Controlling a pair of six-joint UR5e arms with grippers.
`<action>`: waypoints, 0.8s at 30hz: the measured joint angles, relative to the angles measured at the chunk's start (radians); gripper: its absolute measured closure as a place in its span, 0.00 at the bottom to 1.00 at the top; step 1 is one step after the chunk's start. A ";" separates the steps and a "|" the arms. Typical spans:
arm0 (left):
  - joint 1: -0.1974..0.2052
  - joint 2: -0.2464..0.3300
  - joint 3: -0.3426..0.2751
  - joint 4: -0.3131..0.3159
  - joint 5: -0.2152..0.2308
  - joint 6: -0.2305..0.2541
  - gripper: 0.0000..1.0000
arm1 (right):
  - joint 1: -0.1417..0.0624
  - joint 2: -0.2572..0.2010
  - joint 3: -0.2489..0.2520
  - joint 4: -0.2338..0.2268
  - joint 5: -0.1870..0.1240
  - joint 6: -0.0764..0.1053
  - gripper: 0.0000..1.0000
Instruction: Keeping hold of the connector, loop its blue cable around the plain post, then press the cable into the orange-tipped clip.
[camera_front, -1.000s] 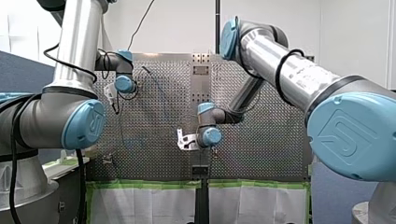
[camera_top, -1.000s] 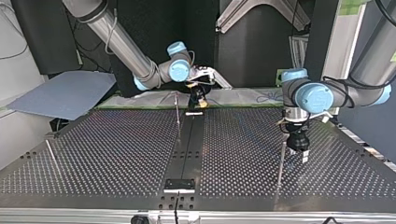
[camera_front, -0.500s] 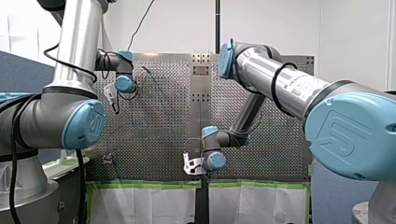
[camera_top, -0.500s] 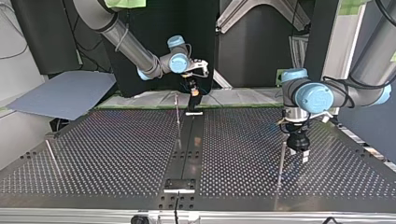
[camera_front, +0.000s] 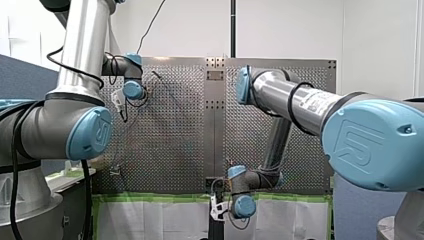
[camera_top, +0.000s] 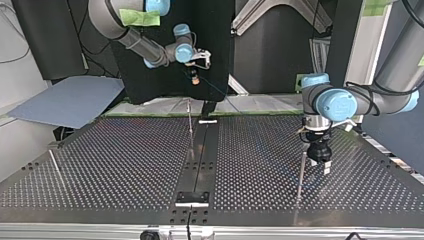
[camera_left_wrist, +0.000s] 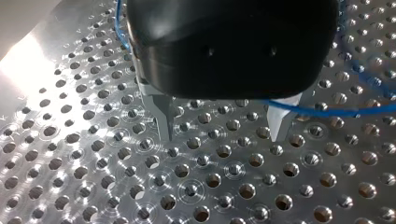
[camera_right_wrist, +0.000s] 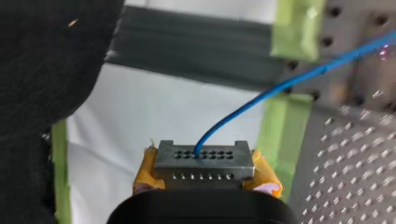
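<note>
Top view, near edge of the desk (camera_top: 125, 165): a black bracket (camera_top: 191, 197) is noted on the dark centre strip.

Further in, at that view's right, the left arm's fingers (camera_left_wrist: 164, 116) are held low over the desk, pointing down, just beside a thin post (camera_top: 301, 175). In the left wrist view the two metal fingers are seen spread apart, with only bare perforated plate between them; nothing is gripped. The blue cable (camera_left_wrist: 327, 113) is seen crossing in front of one of these fingers; whether it touches cannot be judged.

Further back, beside the centre strip, a second thin post (camera_top: 190, 125) is recorded standing upright.

Farthest off, past the desk's far edge in the top view, the right arm's fingers (camera_right_wrist: 147, 175) are held well above desk level. In the right wrist view their yellow pads are seen closed on both sides of the metal connector (camera_right_wrist: 204, 161), which is gripped between them. The cable is seen leaving the connector's pinned face and arcing away toward the desk, over a white sheet (camera_right_wrist: 154, 109) edged with green tape (camera_right_wrist: 275, 121). In the front view this wrist is located below the desk's lower edge, over the sheet.
</note>
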 joint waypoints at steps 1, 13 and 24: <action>0.000 0.000 0.000 0.000 0.000 0.000 0.00 | -0.006 0.002 0.005 -0.012 0.005 0.000 1.00; 0.000 0.000 0.000 -0.003 -0.001 0.002 0.00 | -0.073 0.006 0.036 -0.109 0.022 0.001 1.00; 0.000 0.000 0.000 -0.003 -0.002 0.002 0.00 | -0.130 0.005 0.085 -0.190 0.012 0.011 1.00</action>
